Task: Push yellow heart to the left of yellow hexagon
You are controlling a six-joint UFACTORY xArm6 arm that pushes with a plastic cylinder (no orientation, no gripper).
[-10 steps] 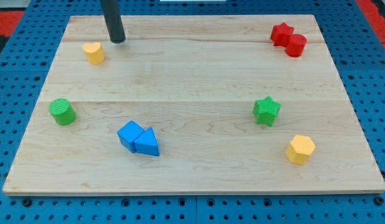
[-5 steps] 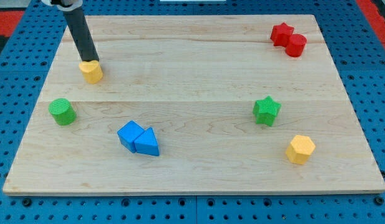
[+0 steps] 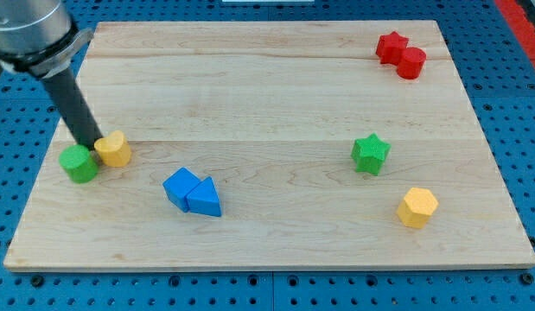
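Pale wooden board (image 3: pixel 267 95), plank seams running across, sitting on a blue pegboard base (image 3: pixel 509 285) full of small holes; a bit of red shows at the view's top corners.

Arm enters from the view's top left, grey cuff at the corner, dark rod (image 3: pixel 74 108) slanting down and to the view's right. My tip (image 3: pixel 91 143) lands at the view's left side of the board, wedged right between 2 blocks. No jaws on this rig, just the plain rod, so nothing is clamped or held.

Left to right: green cylinder (image 3: pixel 78 164) just at the view's left and bottom of the tip, touching or nearly touching it. Yellow heart (image 3: pixel 114 149) directly on the view's right of the tip, touching it, and right beside the green cylinder. Then 2 blue blocks pressed together, a blue cube-like one (image 3: pixel 180 186) and a blue triangle (image 3: pixel 206 199), lower toward the view's bottom. Green star (image 3: pixel 370 154) at the right half, mid-height. Yellow hexagon (image 3: pixel 417 207) below and right of the star, well apart from the heart, which sits across the board at its left. 2 red blocks at the view's top right, touching: red star (image 3: pixel 390 46) and red cylinder (image 3: pixel 411 63).
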